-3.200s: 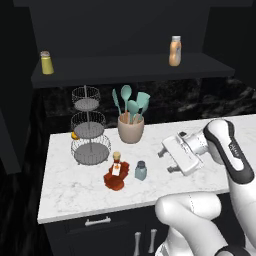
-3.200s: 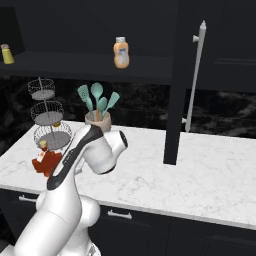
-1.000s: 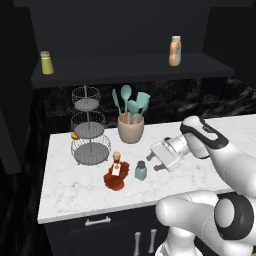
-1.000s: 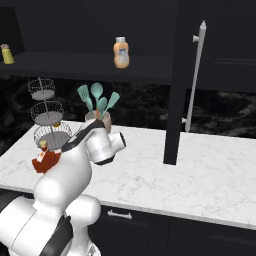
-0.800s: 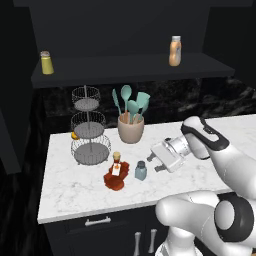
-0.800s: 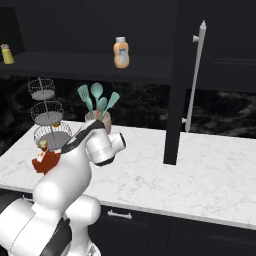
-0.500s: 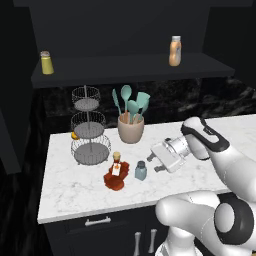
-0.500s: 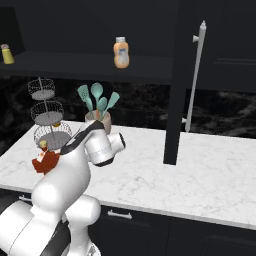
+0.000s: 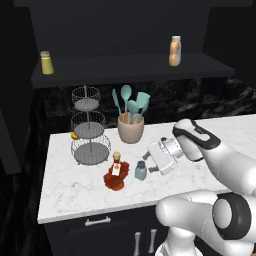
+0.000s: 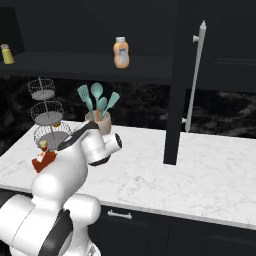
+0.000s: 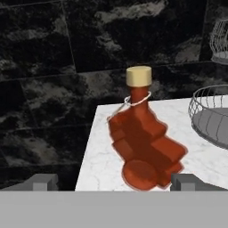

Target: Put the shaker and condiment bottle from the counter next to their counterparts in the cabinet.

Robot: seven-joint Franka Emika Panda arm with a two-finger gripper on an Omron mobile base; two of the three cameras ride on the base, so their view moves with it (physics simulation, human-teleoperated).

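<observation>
The condiment bottle [image 9: 115,175] stands upright on the counter [image 9: 65,192] — long axis vertical, yellowish cap up — in front of the wire tiered stand [image 9: 90,132]. The shaker [image 9: 140,171] stands upright just beside it. The gripper [image 9: 150,166], jaws spread wide and holding nothing, points sideways at the shaker; in the hand view the bottle [image 11: 143,144] lies straight ahead, between the fingertips [image 11: 42,181].

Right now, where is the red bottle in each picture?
Left base view: the condiment bottle stands lower middle, beside the teal shaker.
Right base view: far left, beside the white arm.
Hand view: centre, close up.
Shared landmark: the wire stand next to it.
</observation>
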